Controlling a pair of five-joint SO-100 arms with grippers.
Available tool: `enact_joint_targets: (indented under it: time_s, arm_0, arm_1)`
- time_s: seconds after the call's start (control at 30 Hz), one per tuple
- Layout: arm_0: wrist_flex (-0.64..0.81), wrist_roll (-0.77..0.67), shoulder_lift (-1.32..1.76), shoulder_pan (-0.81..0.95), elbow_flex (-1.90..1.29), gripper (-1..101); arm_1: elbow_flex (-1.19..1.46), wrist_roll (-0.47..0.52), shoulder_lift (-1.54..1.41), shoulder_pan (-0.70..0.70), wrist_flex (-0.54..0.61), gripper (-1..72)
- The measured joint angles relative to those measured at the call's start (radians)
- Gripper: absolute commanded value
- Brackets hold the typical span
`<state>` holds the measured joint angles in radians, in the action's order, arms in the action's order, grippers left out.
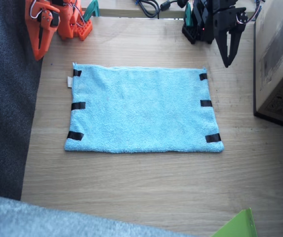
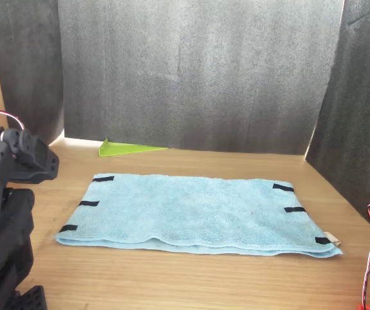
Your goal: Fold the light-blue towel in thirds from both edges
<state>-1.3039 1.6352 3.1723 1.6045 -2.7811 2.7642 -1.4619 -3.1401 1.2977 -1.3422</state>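
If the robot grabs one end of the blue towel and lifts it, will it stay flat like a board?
Probably not. The light-blue towel looks like soft, fluffy terry, and its near edge already ripples in the front view, so it should droop and bend. It lies thin and flat on the wooden table, so it is likely light and may slide.

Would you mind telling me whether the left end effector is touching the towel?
Apart: in the fixed view, bare table shows between the left end effector and the towel.
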Motion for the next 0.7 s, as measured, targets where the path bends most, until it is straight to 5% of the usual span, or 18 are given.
enact_joint_targets:
  time_s: [0.2,0.47,0.7]
  arm_0:
    - [0.0,0.0,0.0,0.0,0.0,0]
    - [0.018,0.0,-0.005,0.006,0.0,0]
    - [0.135,0.021,-0.396,-0.008,0.149,0]
  arm_1:
    - [0.003,0.015,0.0,0.0,0.015,0.0]
    - [-0.014,0.183,0.014,0.0,0.026,-0.1]
    - [-0.281,0.318,0.434,0.052,0.061,0.3]
